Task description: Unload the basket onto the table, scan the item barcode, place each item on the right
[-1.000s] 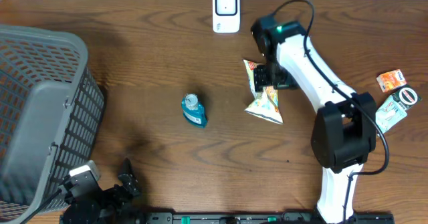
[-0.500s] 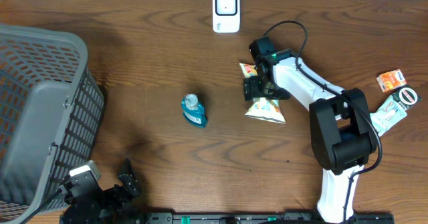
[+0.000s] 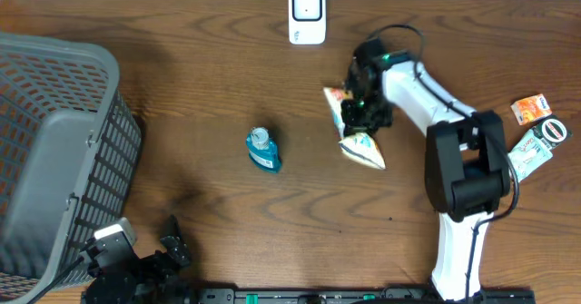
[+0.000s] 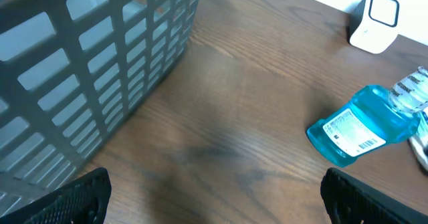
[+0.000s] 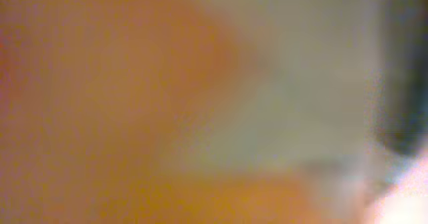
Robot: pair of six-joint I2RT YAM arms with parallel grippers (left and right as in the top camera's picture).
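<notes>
- I see the right end effector [image 3: 367, 113] lowered onto the snack packet [image 3: 363, 150], right of centre on the wooden surface [image 3: 200, 68].
- The packet is pinched in at its middle. One end shows just left of the end effector and the other end pokes out below it, toward the near edge.
- The right wrist view is an unfocused orange and off-white blur with a dark band at its right edge. No fingers can be made out in it.
- In the overhead view the arm's own body covers the jaws, so I cannot tell whether the right end effector is clenched on the packet or only resting on it.
- The barcode scanner [image 3: 307, 14], white with a dark window, stands at the far edge, apart from the packet and up-left of it.
- The left end effector [image 4: 221, 197] is released, with its dark fingertips [image 4: 73, 197] wide apart and nothing between them. It sits at the near left corner.
- A blue bottle [image 3: 263, 150] lies on its side left of the packet, its white printed label facing up.
- A grey mesh basket [image 3: 54, 132] occupies the left side.
- An orange packet [image 3: 532, 109] and a white-and-green packet [image 3: 534, 147] lie at the right edge.
</notes>
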